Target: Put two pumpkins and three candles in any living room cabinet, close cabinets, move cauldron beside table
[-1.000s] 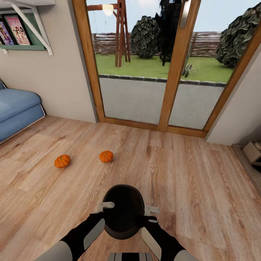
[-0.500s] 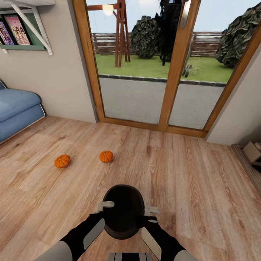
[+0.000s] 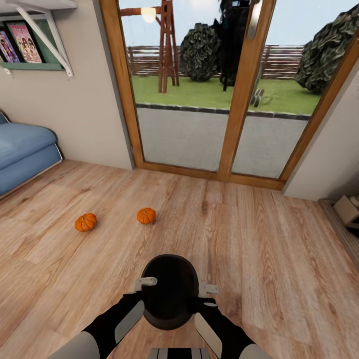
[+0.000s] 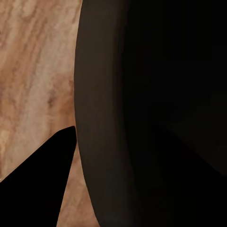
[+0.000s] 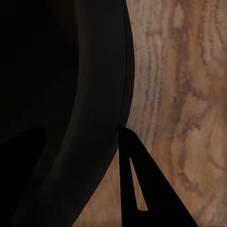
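Left gripper (image 3: 145,282) and right gripper (image 3: 209,288) clamped on opposite rim sides of cauldron (image 3: 168,290), two-armed hold for carrying to a table. Pumpkins (image 3: 86,222) (image 3: 146,215) beyond cauldron on floor (image 3: 259,249), uncollected. Glass door (image 3: 199,89) farther beyond.

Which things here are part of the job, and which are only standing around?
Job: cauldron, held between left gripper and right gripper; two pumpkins on the floor.
Not the job: blue sofa, wall shelf, glass doors.
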